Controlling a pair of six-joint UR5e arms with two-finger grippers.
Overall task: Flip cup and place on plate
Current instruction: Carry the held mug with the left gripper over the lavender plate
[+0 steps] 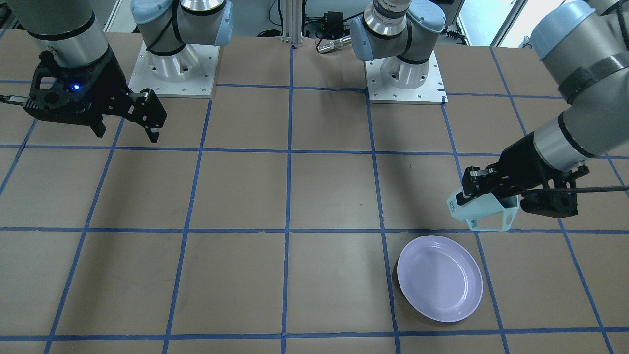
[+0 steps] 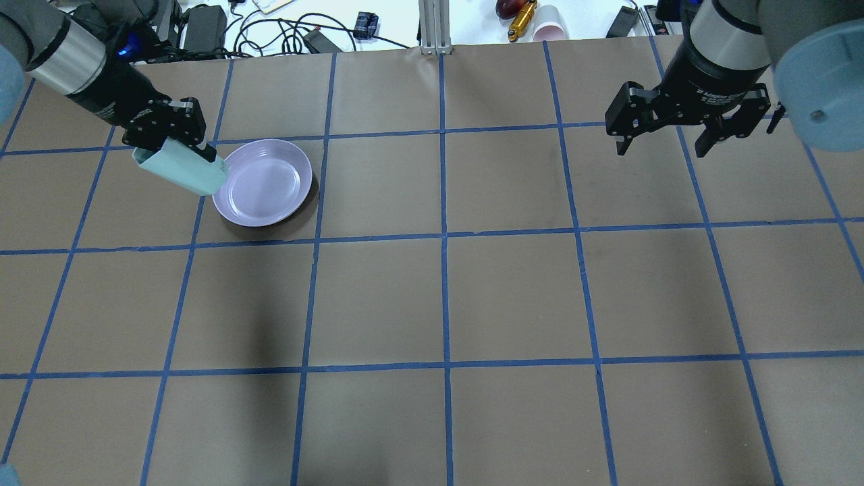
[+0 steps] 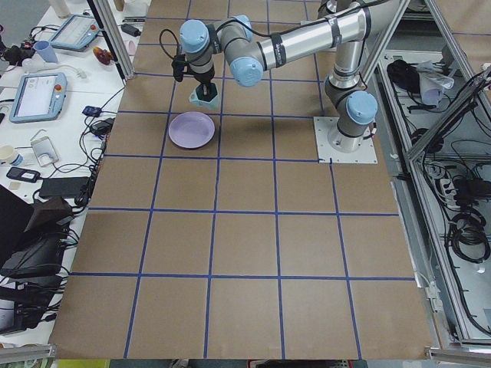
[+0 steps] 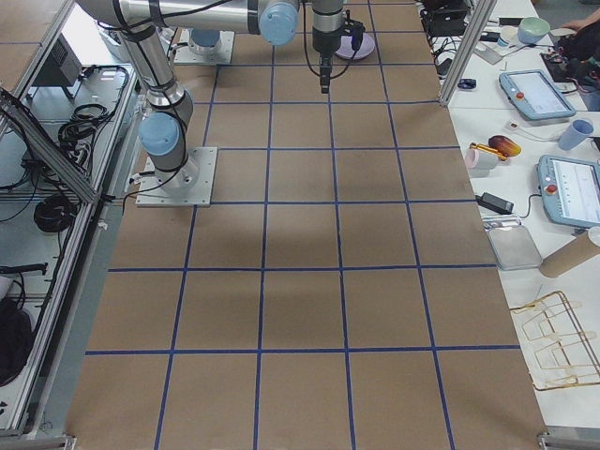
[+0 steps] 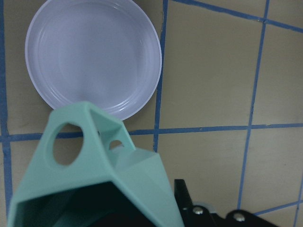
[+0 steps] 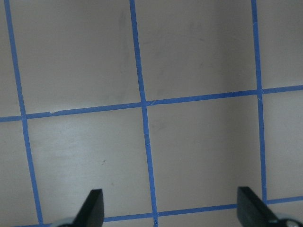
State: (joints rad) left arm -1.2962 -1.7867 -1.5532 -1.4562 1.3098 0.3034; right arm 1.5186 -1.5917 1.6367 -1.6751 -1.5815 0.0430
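The pale mint-green faceted cup hangs tilted on its side in my left gripper, above the table and just beside the plate. The gripper is shut on the cup's wall. In the overhead view the cup lies at the left rim of the lavender plate, held by the left gripper. The left wrist view shows the cup close up with its open-frame handle toward the plate. The plate is bare. My right gripper is open and empty, far to the right, and shows in the right wrist view.
Brown table with a blue tape grid. Both arm bases stand at the robot's edge. Cables, a pink cup and tools lie beyond the far edge. Tablets and clutter sit on side benches.
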